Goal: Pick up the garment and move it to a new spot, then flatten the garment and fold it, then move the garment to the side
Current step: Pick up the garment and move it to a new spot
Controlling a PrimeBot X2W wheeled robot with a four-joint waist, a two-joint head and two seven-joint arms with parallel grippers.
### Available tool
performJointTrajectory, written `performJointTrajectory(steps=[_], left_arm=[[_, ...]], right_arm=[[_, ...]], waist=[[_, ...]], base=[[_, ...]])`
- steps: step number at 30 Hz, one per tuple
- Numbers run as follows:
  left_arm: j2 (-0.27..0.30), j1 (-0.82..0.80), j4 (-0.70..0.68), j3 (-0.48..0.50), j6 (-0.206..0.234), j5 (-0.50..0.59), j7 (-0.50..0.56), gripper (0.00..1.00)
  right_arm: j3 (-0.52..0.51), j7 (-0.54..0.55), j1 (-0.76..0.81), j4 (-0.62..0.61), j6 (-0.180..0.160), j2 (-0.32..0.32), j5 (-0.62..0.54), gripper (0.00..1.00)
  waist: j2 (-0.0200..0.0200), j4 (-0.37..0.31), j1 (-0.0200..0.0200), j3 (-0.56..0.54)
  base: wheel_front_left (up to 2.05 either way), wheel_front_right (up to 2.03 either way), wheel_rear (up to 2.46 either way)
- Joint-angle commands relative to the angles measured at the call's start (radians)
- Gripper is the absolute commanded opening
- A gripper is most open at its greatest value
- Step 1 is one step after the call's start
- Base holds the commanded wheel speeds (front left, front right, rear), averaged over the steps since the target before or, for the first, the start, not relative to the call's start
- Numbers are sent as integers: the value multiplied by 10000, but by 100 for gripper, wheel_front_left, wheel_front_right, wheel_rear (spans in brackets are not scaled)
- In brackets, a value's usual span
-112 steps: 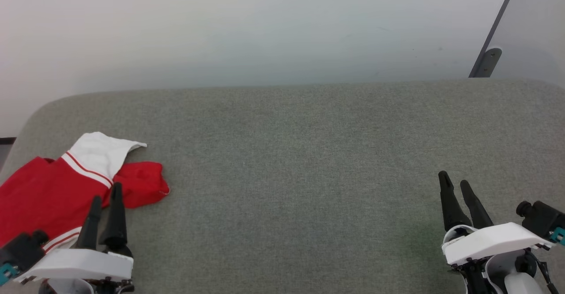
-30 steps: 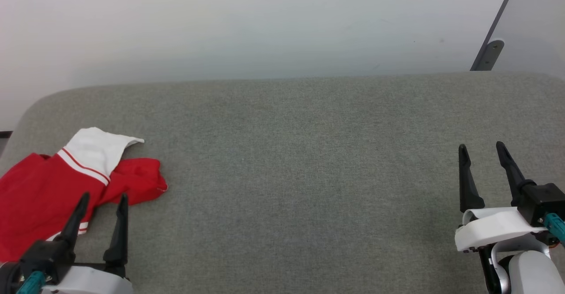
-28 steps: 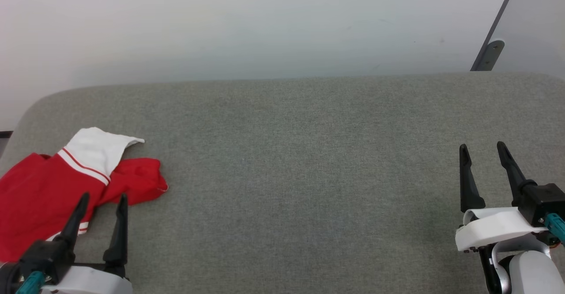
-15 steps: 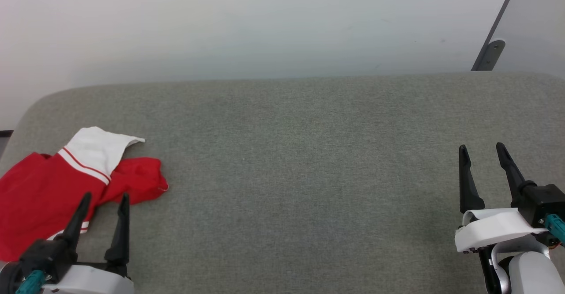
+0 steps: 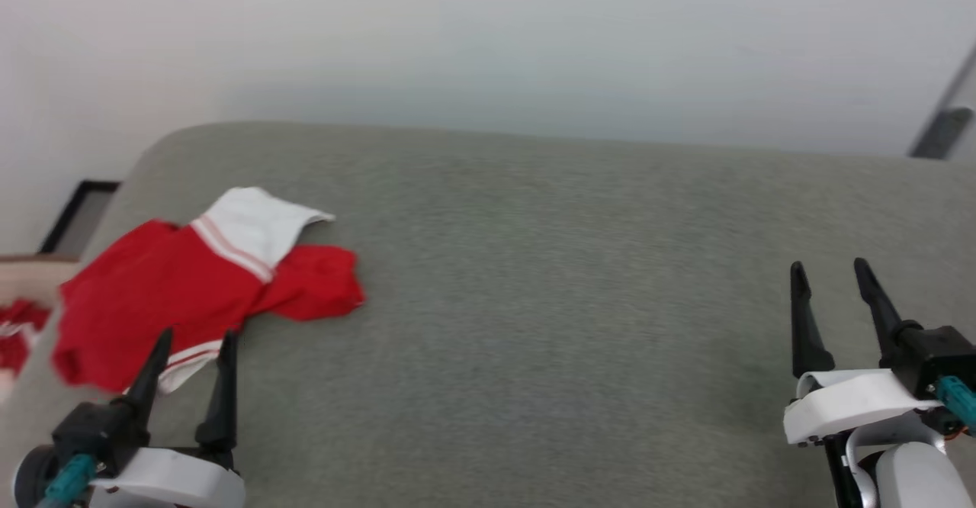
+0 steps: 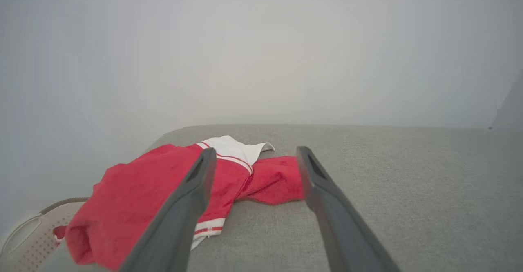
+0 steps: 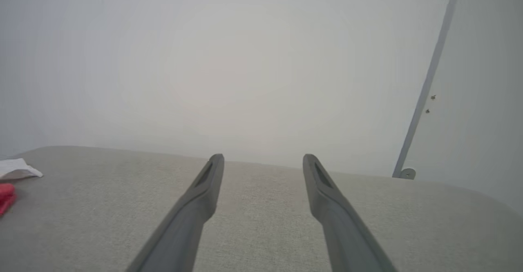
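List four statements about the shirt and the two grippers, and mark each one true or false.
1. The garment lies bunched near the left end of the grey surface. True.
2. The left gripper is shut on the garment. False: its fingers stand apart, holding nothing, by the garment's near edge.
3. The right gripper is open over bare surface, far from the garment. True.
4. The garment is folded into a neat rectangle. False: it is crumpled, with one white sleeve sticking out.
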Motion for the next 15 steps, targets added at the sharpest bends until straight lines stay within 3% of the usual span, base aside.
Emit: performJointTrajectory(steps=[1, 6, 15], left_arm=[[-82, -23, 104, 24, 2, 102, 3, 100], [-230, -125, 327, -72, 2, 187, 4, 100], [-467, 32, 450, 434, 5, 166, 3, 100]], right_arm=[[110, -11, -13, 124, -8, -1, -21, 100], [279, -11, -97, 398, -8, 1, 21, 100], [988, -11, -420, 812, -8, 18, 258, 100]], waist=[[0, 1132, 0, -193], [0, 2303, 0, -369], [0, 3609, 0, -469]], base=[[0, 0, 0], [0, 0, 0], [0, 0, 0]])
